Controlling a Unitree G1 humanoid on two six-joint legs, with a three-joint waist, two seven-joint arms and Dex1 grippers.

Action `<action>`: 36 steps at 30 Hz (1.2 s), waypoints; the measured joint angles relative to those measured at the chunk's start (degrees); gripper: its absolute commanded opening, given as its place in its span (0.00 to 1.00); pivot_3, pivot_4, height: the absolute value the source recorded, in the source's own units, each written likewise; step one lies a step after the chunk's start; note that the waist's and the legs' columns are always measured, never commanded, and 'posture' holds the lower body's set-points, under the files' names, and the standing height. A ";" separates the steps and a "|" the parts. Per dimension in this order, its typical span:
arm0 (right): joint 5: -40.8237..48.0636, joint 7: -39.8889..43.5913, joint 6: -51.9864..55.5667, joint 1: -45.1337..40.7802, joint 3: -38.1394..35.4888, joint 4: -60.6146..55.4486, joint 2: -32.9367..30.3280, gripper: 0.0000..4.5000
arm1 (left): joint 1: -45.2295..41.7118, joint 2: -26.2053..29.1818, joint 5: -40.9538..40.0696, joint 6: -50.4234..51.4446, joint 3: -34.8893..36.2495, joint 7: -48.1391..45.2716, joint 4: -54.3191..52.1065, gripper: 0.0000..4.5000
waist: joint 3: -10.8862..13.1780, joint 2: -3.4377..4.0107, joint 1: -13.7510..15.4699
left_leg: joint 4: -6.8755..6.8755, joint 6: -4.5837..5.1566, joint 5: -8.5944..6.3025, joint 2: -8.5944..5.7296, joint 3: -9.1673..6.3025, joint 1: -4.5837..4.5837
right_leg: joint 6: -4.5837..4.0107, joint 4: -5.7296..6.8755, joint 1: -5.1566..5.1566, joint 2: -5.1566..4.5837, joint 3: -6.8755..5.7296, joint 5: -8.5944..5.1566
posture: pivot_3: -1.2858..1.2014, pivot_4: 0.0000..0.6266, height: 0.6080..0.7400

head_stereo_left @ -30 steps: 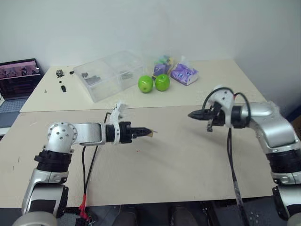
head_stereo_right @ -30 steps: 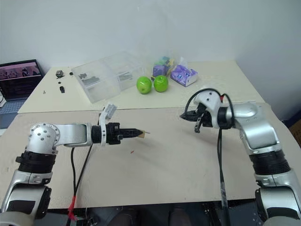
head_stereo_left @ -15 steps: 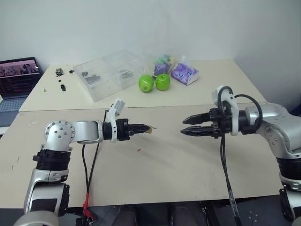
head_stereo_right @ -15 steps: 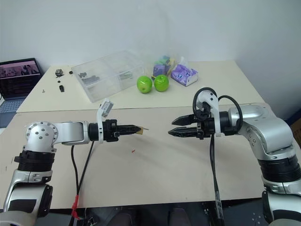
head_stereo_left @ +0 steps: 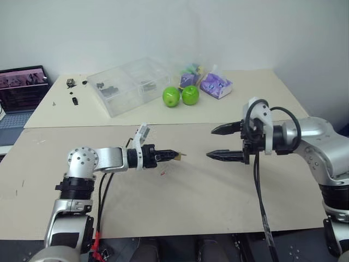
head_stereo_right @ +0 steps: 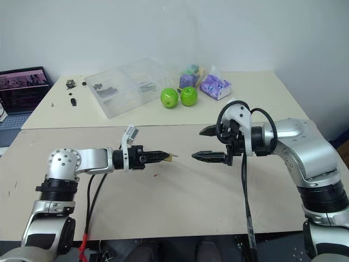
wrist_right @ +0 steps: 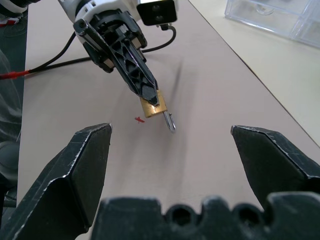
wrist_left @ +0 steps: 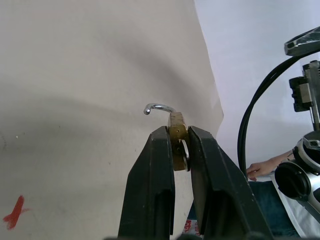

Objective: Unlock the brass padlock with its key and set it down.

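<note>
Since a second ago, the right gripper [head_stereo_left: 220, 142] has been swung inward toward the left one and its fingers spread wide, nothing held between them. The left gripper [head_stereo_right: 165, 156] is clamped on the brass padlock [wrist_right: 151, 108], held above the near table [head_stereo_left: 207, 202], with the silvery shackle [wrist_left: 158, 107] swung free of the body. Below it, a small red mark [head_stereo_right: 155, 176] is seen. Farther back, two green apples [head_stereo_left: 180, 96], a clear plastic box [head_stereo_left: 128, 85] and purple packets [head_stereo_left: 215, 85] are set on the far table.

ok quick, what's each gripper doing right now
Left gripper: shut on the brass padlock, shackle swung open.
Right gripper: open wide, holding nothing.
</note>
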 measured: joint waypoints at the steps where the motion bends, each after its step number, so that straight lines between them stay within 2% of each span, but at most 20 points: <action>1: -0.01 -0.31 0.00 0.00 0.00 -0.24 -0.01 0.99 | -0.10 -0.73 1.70 -0.14 -0.08 -0.64 0.59 0.01 | 0.00 0.00 -0.02 | 0.00 0.00 0.00 0.00 0.01 0.01 | 0.00 0.00 0.01 0.00 0.00 0.00 | 0.52 0.24 1.00; 9: 0.14 -2.06 0.08 0.00 -0.06 -1.43 -0.08 0.99 | -0.10 -1.80 15.15 -2.32 -3.16 -9.11 1.64 0.01 | 0.00 0.00 -0.14 | -0.02 0.00 0.00 0.02 0.22 0.01 | 0.00 -0.03 0.00 0.04 0.01 0.00 | 0.52 0.24 1.00; 15: 0.50 -2.44 0.15 0.00 -0.12 -1.59 -0.15 0.99 | 1.57 -2.48 22.23 -2.25 -5.37 -14.64 1.37 0.01 | 0.00 0.00 -0.26 | -0.01 0.01 -0.01 0.04 0.44 0.01 | 0.00 -0.03 0.00 0.04 0.01 0.00 | 0.52 0.24 1.00; 27: 0.47 -2.47 0.13 0.00 -0.11 -1.54 -0.22 0.99 | 2.14 -3.32 28.15 1.35 -2.62 -17.14 1.65 0.01 | 0.00 0.00 -0.60 | 0.00 0.06 -0.04 0.10 0.50 0.02 | 0.00 0.03 0.00 0.08 0.01 0.00 | 0.52 0.24 1.00; 29: 0.41 -2.46 0.13 0.00 -0.10 -1.53 -0.22 1.00 | 2.22 -3.59 28.79 1.92 -1.93 -17.39 1.65 0.23 | 0.00 0.00 -0.59 | 0.00 0.06 -0.04 0.10 0.50 0.02 | 0.01 0.04 0.00 0.08 0.01 0.00 | 0.52 0.24 1.00; 30: 0.40 -2.46 0.13 0.00 -0.10 -1.53 -0.22 1.00 | 2.23 -3.69 29.10 2.03 -1.77 -17.40 1.65 0.26 | 0.00 0.00 -0.57 | 0.00 0.06 -0.04 0.10 0.50 0.02 | 0.01 0.04 0.00 0.07 0.01 0.00 | 0.52 0.24 1.00; 32: 0.26 -2.43 0.12 0.00 -0.10 -1.50 -0.22 1.00 | 2.43 -4.06 29.30 2.94 -0.76 -17.62 1.65 0.43 | 0.00 0.00 -0.58 | 0.00 0.06 -0.04 0.11 0.50 0.02 | 0.01 0.05 0.00 0.08 0.01 0.00 | 0.52 0.24 1.00; 33: 0.15 -2.43 0.12 0.00 -0.10 -1.50 -0.22 1.00 | 2.43 -4.23 29.27 3.12 -0.48 -17.89 1.64 0.46 | 0.00 0.00 -0.57 | 0.00 0.06 -0.04 0.11 0.50 0.02 | 0.01 0.05 0.00 0.08 0.01 0.00 | 0.52 0.24 1.00; 35: 0.04 -2.36 0.12 0.00 -0.09 -1.49 -0.22 1.00 | 2.43 -4.37 29.23 3.86 0.18 -18.66 1.55 0.66 | 0.00 -0.01 -0.58 | 0.01 0.06 -0.04 0.11 0.51 0.02 | 0.01 0.06 0.00 0.08 0.01 0.00 | 0.52 0.24 1.00; 36: -0.01 -2.31 0.11 0.00 -0.09 -1.49 -0.22 1.00 | 2.43 -4.38 29.19 4.23 0.47 -19.01 1.42 0.71 | 0.00 -0.01 -0.60 | 0.01 0.06 -0.04 0.11 0.51 0.04 | 0.01 0.07 0.01 0.08 0.01 0.00 | 0.52 0.24 1.00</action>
